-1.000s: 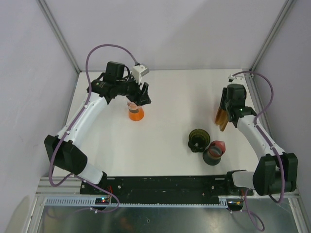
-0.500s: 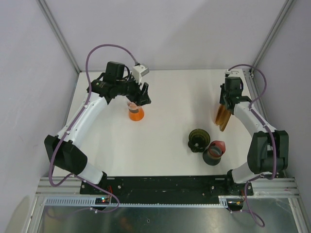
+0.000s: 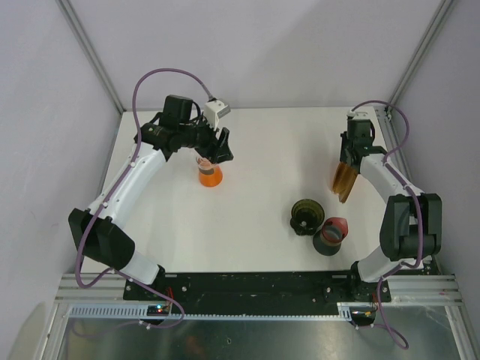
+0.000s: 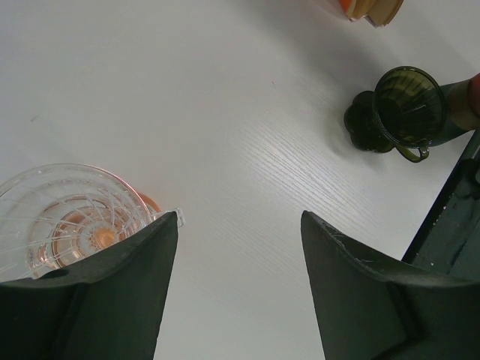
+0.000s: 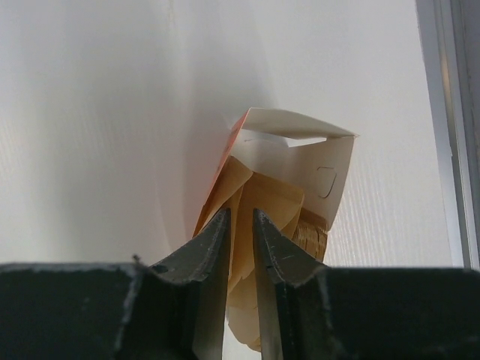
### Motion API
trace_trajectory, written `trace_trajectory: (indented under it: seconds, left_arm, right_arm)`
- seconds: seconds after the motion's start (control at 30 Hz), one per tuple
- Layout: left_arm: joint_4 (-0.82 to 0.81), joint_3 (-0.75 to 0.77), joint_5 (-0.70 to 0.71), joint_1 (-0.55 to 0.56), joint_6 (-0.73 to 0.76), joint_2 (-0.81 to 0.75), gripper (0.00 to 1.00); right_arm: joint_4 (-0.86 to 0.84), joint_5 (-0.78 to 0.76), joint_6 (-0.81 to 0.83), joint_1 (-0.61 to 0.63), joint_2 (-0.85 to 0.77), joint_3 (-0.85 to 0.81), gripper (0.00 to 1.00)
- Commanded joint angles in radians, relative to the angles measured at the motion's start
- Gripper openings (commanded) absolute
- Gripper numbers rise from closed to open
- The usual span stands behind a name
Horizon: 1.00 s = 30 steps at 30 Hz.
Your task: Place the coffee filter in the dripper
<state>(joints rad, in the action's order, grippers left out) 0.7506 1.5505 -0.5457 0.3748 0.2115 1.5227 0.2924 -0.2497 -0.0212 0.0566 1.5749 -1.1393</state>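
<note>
A clear ribbed dripper (image 3: 210, 174) on an orange base stands at the back left; it also shows in the left wrist view (image 4: 67, 217). My left gripper (image 3: 220, 148) is open and empty just beside it, one finger (image 4: 112, 292) next to its rim. An open pack of brown coffee filters (image 3: 344, 182) lies at the right. My right gripper (image 3: 349, 160) is at its open end. In the right wrist view the jaws (image 5: 241, 217) stand almost together with a filter sheet (image 5: 271, 201) between them.
A dark green dripper (image 3: 307, 215) and a dark cup with a red rim (image 3: 331, 235) stand at the front right; the green one also shows in the left wrist view (image 4: 405, 94). The frame post and table edge (image 5: 450, 112) run close by the filter pack.
My right arm has swung away from the right wall, its gripper staying at the filter pack. The left arm has not moved.
</note>
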Motion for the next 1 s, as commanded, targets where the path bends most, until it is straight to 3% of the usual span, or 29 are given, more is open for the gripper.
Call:
trace_trajectory:
  seconds: [0.0,0.37,0.6,0.97]
  left_arm:
    - [-0.012,0.016,-0.001,0.007,0.023,-0.006,0.72]
    - [-0.012,0.017,0.006,0.007,0.027,-0.01,0.72]
    - [-0.013,0.019,0.011,0.007,0.029,-0.012,0.72]
    - [-0.013,0.022,0.017,0.007,0.03,-0.013,0.72]
  right_arm:
    - [0.008,0.009,0.015,-0.001,0.018,-0.042,0.23]
    - [-0.017,0.028,0.017,-0.009,0.056,-0.043,0.21]
    - [-0.018,0.026,0.015,-0.007,0.031,-0.047,0.01]
    - [0.047,-0.028,-0.018,0.022,-0.127,-0.059,0.0]
